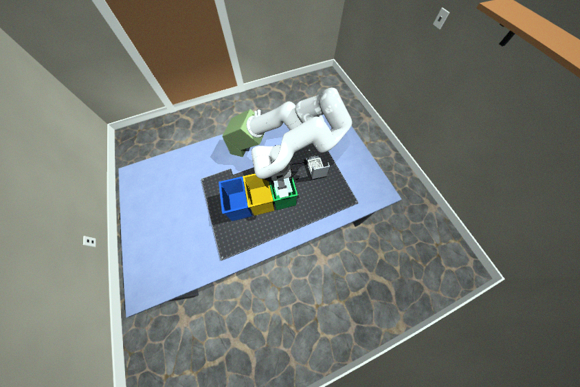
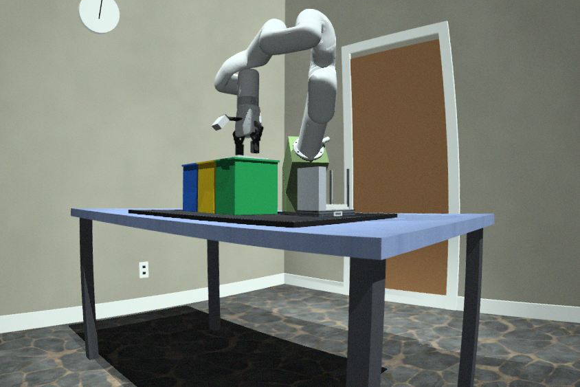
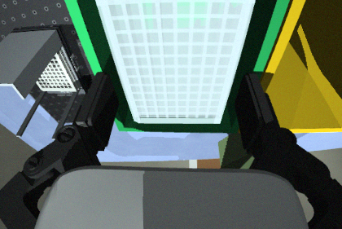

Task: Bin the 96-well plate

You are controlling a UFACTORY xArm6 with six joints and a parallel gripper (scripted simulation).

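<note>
Gripper over the mouth of the green bin, jaws spread wide and holding nothing, fingers clear of the plate on both sides. Clear 96-well plate loose at the green bin's mouth, framed by its rim in the wrist view. Yellow bin just right of green bin, stack rack K1 to the left with the lower plate in it.

The white arm arches high, wrist pointing straight down, its black jaws spread fully apart.
</note>
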